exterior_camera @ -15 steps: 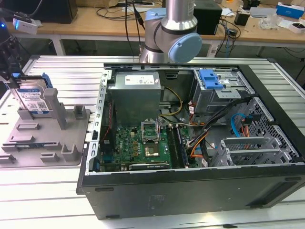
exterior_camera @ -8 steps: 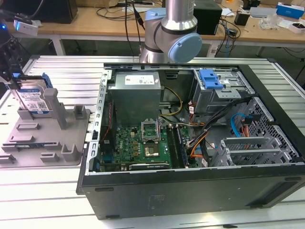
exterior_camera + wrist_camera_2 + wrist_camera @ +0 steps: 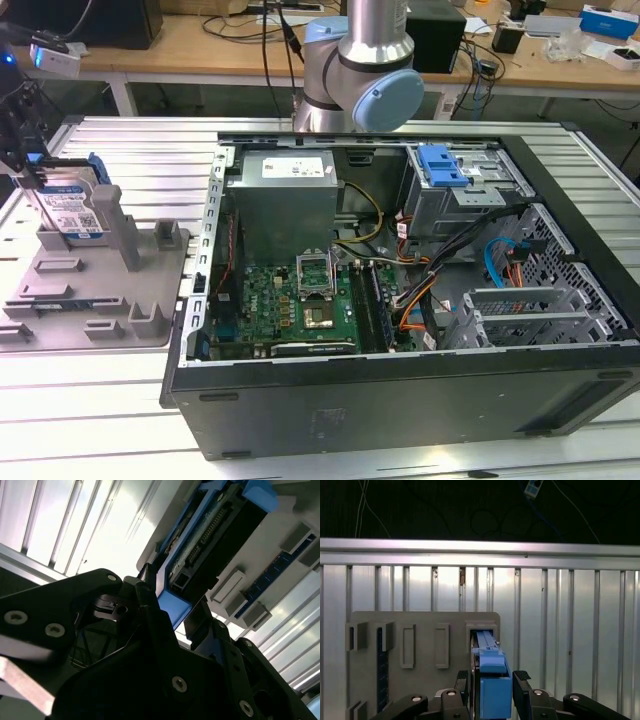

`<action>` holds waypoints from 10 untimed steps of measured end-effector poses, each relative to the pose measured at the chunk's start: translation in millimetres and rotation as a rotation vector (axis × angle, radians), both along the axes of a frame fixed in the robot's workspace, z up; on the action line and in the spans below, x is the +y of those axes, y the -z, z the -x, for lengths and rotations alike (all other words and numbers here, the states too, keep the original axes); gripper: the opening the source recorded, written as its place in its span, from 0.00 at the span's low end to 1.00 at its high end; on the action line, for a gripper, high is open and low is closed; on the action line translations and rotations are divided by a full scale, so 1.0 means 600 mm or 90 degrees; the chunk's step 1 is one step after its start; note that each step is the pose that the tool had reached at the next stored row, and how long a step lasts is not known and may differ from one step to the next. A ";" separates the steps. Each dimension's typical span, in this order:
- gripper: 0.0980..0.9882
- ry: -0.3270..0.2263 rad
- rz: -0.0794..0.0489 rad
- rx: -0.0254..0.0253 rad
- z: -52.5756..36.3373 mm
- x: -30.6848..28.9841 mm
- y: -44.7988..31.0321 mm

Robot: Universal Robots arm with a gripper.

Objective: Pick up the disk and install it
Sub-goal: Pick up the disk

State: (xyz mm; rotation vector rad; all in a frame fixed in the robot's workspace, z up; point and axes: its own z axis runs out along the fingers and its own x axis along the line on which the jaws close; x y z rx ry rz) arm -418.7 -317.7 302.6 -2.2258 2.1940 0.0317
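Observation:
The disk [image 3: 78, 208], silver with a white-and-blue label and a blue carrier, stands on edge in a slot of the grey fixture tray [image 3: 100, 300] at the exterior view's left. My gripper [image 3: 45, 190] comes down over its top edge. In the first wrist view the blue carrier edge of the disk [image 3: 495, 692] sits between the two black fingers, and my gripper [image 3: 492, 676] is still part open, with gaps between the pads and its sides. In the second wrist view the disk [image 3: 215, 530] shows its connector side, and my gripper [image 3: 172, 606] straddles a blue corner.
An open computer case [image 3: 400, 400] lies on the ribbed metal table to the tray's right in the exterior view, with a motherboard [image 3: 300, 300], cables and a drive bay with a blue latch [image 3: 445, 165]. The arm's elbow [image 3: 355, 70] rises behind the case. The tray [image 3: 420, 630] has several empty slots.

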 end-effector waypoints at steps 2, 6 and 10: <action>0.43 0.000 0.000 0.0000 0.000 -0.0001 0.002; 0.43 0.000 0.000 0.0002 0.000 -0.0002 0.003; 0.41 0.000 0.000 0.0001 0.000 -0.0003 0.004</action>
